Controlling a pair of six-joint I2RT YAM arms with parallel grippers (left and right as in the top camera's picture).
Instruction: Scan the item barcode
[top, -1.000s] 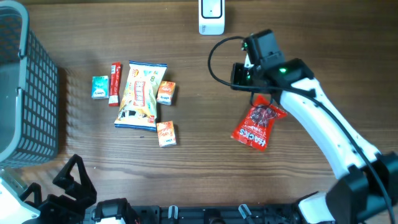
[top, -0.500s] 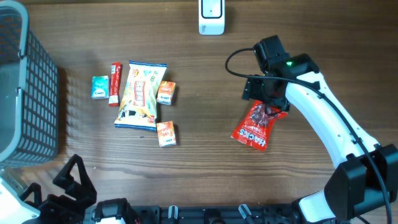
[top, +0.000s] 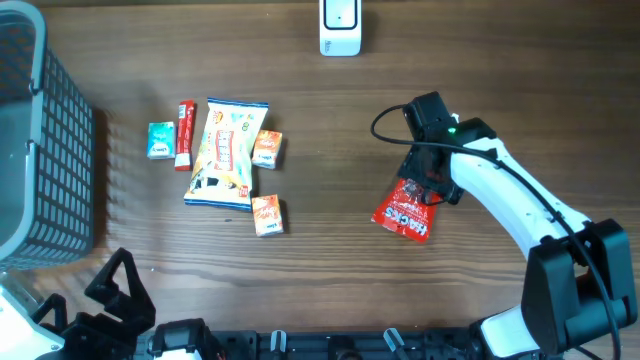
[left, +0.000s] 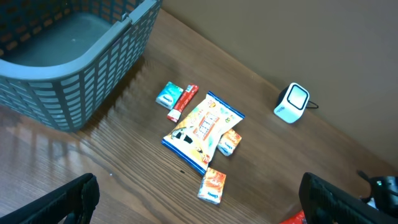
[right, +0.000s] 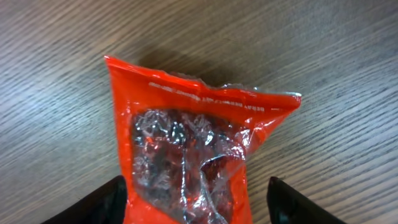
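Right claw (right: 200, 200) is lower now, over the red snack bag (top: 405, 210), which lies flat on the bench (top: 330, 150), well apart from the scanner (top: 340, 27). Jaws spread astride the bag's sealed edge, probably lining up a pinch.

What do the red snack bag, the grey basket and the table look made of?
Red snack bag: probably thin glossy plastic film; it crinkles, glints, and has a clear window.
Grey basket: likely moulded matte plastic, with an even slotted lattice.
Table: wood or wood-look laminate, brown with grain; cannot tell which.
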